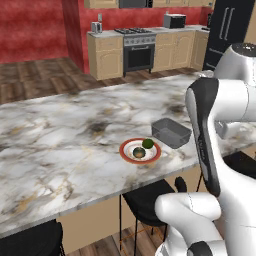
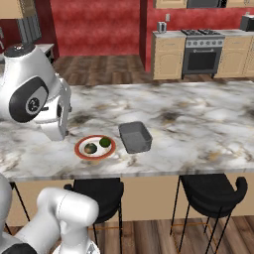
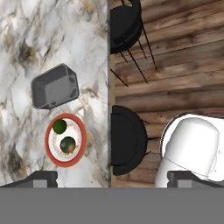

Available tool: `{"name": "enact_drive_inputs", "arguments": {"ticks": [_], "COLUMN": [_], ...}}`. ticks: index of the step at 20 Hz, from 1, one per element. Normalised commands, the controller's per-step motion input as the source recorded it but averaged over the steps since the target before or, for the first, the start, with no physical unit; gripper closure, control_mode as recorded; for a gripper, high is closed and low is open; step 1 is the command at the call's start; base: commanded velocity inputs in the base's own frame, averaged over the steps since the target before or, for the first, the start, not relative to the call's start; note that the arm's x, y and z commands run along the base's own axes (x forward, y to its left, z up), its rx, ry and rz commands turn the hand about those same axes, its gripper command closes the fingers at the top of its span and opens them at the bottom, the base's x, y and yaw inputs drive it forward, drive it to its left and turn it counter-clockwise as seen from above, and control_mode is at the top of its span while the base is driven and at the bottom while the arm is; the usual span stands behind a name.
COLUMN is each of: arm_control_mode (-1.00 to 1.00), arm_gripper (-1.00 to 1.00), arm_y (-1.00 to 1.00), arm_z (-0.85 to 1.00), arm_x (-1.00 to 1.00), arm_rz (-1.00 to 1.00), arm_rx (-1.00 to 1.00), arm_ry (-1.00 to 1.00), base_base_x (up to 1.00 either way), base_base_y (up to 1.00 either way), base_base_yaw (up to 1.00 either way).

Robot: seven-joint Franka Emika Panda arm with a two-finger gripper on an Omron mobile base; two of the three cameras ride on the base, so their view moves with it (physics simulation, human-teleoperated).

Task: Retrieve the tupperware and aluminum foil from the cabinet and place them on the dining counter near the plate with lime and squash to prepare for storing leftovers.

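Note:
The tupperware [image 1: 171, 132] [image 2: 135, 137] [image 3: 55, 86], a dark grey tub, stands empty on the dining counter [image 1: 60, 135] [image 2: 198, 119] [image 3: 35, 35]. Right beside it is the red-rimmed plate [image 1: 122, 150] [image 2: 78, 148] [image 3: 49, 140], which carries a green lime [image 1: 147, 143] [image 2: 104, 143] [image 3: 59, 127] and a dark squash [image 1: 138, 152] [image 2: 90, 148] [image 3: 68, 144]. My gripper [image 3: 116, 179] hangs high over the counter's near edge, looking straight down, open wide with nothing between its fingers. The aluminum foil and the cabinet are out of view.
Black round stools [image 1: 145, 200] [image 2: 96, 191] [image 3: 124, 140] are tucked under the counter's near edge, with wooden floor below. At the back wall are a stove [image 1: 137, 47] [image 2: 202, 49], tan cupboards and a black fridge [image 1: 227, 30].

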Motion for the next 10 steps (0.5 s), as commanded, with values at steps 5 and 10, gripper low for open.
{"name": "enact_drive_inputs", "arguments": {"ticks": [5, 10], "arm_control_mode": [1.00, 1.00], "arm_gripper": [-1.00, -1.00], "arm_y": [0.16, 0.00], "arm_z": [0.00, 0.00], "arm_x": [0.00, 0.00], "arm_rz": [-0.02, 0.00], "arm_rx": [-0.05, 0.00], "arm_ry": [0.00, 0.00], "base_base_x": [0.00, -0.63], "base_base_y": [0.01, -0.68], "base_base_yaw": [0.00, -0.18]}}
